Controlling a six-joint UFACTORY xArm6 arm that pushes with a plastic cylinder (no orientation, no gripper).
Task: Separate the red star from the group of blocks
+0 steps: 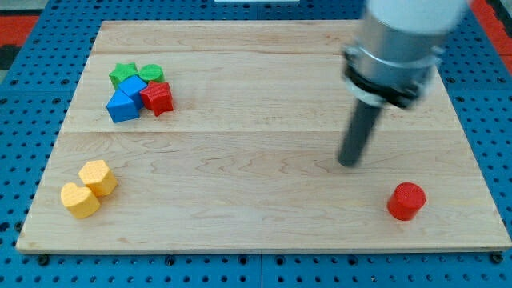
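Observation:
The red star (158,98) lies near the view's upper left on the wooden board (256,208). It touches a group: a green star (122,74), a green block (150,74), a blue block (133,86) and a blue block (122,106). The red star sits on the group's right side. My tip (349,163) moves over the board far to the right of the group, well apart from every block.
Two yellow blocks (98,177) (79,200) sit together at the view's lower left. A red cylinder (406,201) stands at the lower right, below and right of my tip. Blue pegboard (32,96) surrounds the board.

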